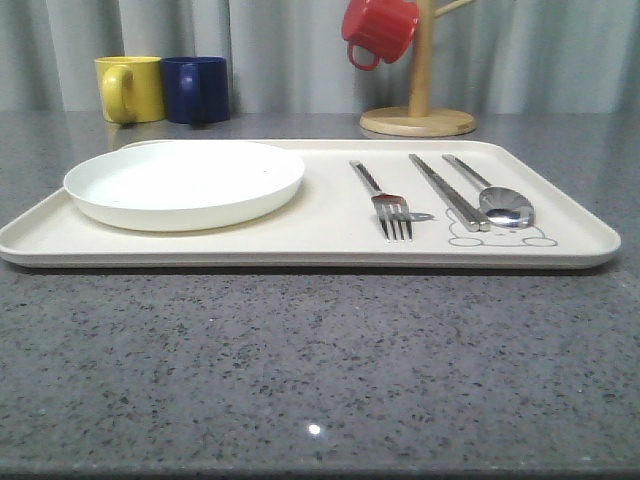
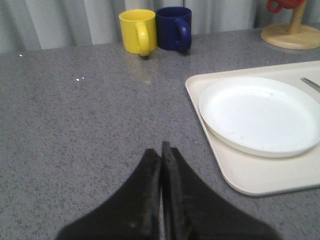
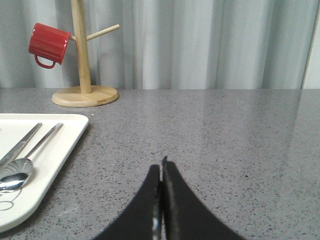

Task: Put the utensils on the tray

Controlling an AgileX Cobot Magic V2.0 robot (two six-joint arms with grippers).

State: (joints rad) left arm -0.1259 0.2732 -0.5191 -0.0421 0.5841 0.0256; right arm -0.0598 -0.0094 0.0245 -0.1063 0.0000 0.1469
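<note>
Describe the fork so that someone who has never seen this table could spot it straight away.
Find the large cream tray on the grey counter; a round white plate fills its left half, and three metal utensils lie in a row on its right half. The fork is the one nearest the plate. Unlike the flat chopsticks and the round-bowled spoon beside it, it ends in tines.
</note>
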